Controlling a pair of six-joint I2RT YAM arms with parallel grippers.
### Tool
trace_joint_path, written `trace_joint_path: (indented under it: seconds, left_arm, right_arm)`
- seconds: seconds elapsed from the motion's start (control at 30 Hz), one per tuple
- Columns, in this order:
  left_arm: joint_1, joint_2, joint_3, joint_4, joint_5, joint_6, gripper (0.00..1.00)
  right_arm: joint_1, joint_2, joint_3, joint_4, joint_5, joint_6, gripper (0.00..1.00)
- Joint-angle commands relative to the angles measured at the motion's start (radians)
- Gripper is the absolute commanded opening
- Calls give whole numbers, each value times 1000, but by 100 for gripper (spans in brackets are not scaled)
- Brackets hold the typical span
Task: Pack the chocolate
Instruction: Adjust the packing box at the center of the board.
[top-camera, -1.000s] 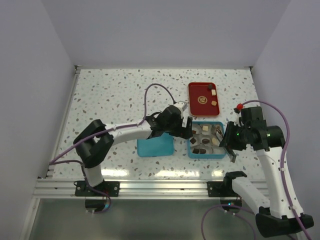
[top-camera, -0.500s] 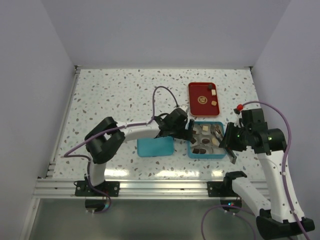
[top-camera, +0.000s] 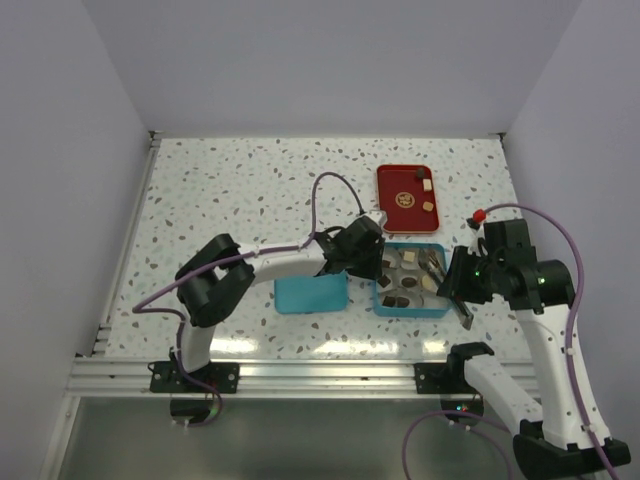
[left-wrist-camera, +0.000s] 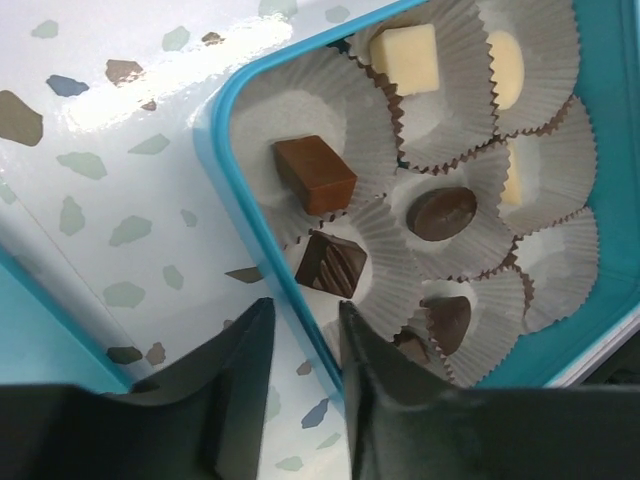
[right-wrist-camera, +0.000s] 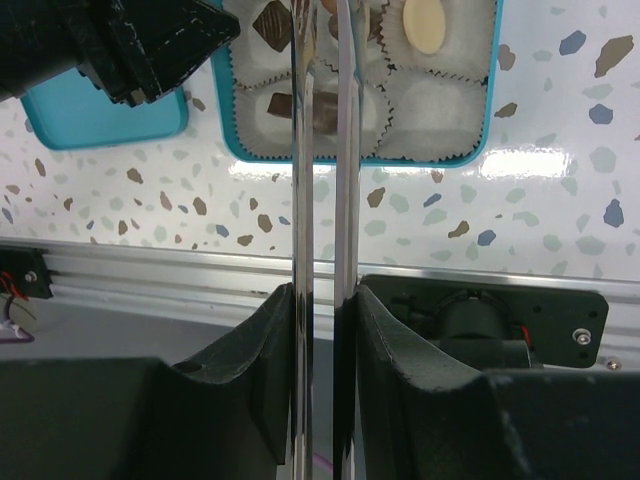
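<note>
The left gripper (left-wrist-camera: 303, 318), black jaws set a little apart, straddles the left rim of a shallow teal rectangular box (left-wrist-camera: 232, 100), one finger on the outer side and one just inside, without visibly pinching the wall. Across the box, the right gripper (right-wrist-camera: 322, 300) is clamped on a pair of long silver metal tweezers (right-wrist-camera: 300, 160), whose nearly closed blades reach over the box's near edge and above a dark piece; whether the tips touch it cannot be told. Most of the chocolate (left-wrist-camera: 315, 175) sits inside the box in crinkled grey-white paper cups (left-wrist-camera: 560, 60): a light brown square, a ridged dark square, a dark round, a cream square and cream rounds among them. A flat teal lid (top-camera: 305, 297) lies just beside the box under the left arm. A few small pieces lie on a red rectangular tray (top-camera: 388, 190) just beyond the box on the speckled white desk (top-camera: 220, 190).
</note>
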Motion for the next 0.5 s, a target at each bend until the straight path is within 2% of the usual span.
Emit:
trace_joint_path:
  seconds: [0.0, 0.1, 0.13, 0.27, 0.33, 0.47]
  left_arm:
    - [-4, 12, 25, -32, 5, 12, 34]
    - [-6, 15, 24, -31, 7, 12, 26]
    - [-6, 15, 22, -28, 7, 12, 19]
    - [-6, 12, 16, -26, 4, 12, 9]
    - [-4, 10, 12, -29, -1, 9, 0]
    - [-4, -2, 1, -28, -16, 1, 0]
  right_arm:
    - [6, -12, 32, -177, -27, -14, 23]
    - [6, -12, 31, -177, -27, -15, 24]
    - [7, -14, 31, -177, -27, -14, 24]
    - [6, -12, 31, -178, -26, -14, 24]
    - [7, -12, 28, -177, -27, -14, 24]
    - [7, -11, 28, -178, -27, -14, 24]
